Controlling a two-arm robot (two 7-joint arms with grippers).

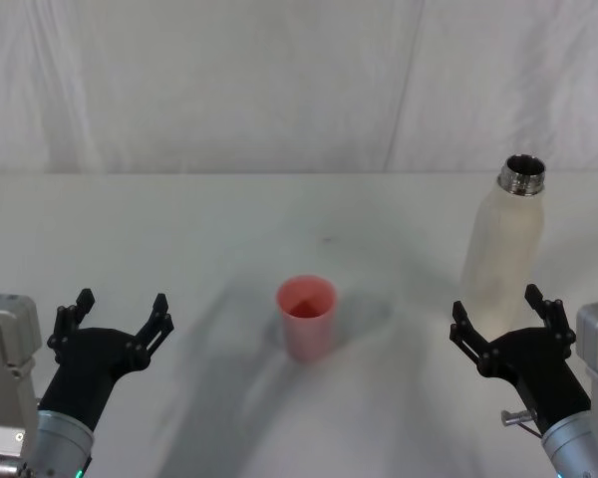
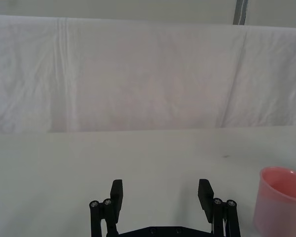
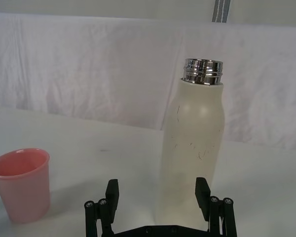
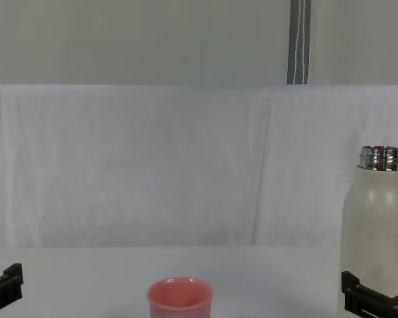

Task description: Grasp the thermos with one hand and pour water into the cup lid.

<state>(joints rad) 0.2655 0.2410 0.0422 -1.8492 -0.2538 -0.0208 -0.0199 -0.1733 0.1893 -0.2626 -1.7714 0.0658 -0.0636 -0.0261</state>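
right hand (image 1: pixel 506 314) is wide open and holds nothing. i see the thermos (image 1: pixel 503 244) standing just past its fingers. pink cup lid (image 1: pixel 306 317) stands mid table. left gripper (image 1: pixel 120 317) waits open, well apart.

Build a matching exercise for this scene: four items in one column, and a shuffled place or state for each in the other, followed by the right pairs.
Items
1. tall cream-white thermos with a steel threaded neck
2. small round pink plastic cup lid
3. left gripper
4. right gripper

Descriptions
A. open, right before the bottle's base
B. upright and uncapped, at the robot's right
C. open, with bare white table ahead of it
D. upright near the table's middle

Pairs: 1-B, 2-D, 3-C, 4-A
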